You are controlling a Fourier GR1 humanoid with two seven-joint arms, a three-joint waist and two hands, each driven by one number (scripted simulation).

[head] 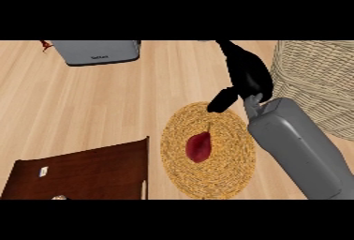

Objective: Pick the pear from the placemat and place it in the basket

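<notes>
From my remote seat I look steeply down on a light wooden counter whose plank grain fills most of the frame. Also large is my robot's right forearm, a smooth grey casing that comes in from the lower right of the frame and slants up toward the centre. Behind it, filling the upper right corner, is a pale woven wicker basket, cut off by the right edge; the forearm covers part of its lower side. In the lower left of the frame lies a dark brown wooden board, cut off by the lower edge, with a small pale tag near its left side. Right of the board, at lower centre, sits a round straw-coloured woven placemat. At the upper left is a grey boxy appliance, cropped at the top, with a small red scrap just to its left that I cannot identify. The right hand is black and reaches up from the forearm's end in the upper centre of the frame, its fingers pointing toward the top, while the thumb hangs down over the placemat's upper rim; the hand is relaxed and spread, holding nothing. Quite small is the pear, dark red with a thin stem pointing up, lying in the middle of the placemat, below the hand and apart from it.
</notes>
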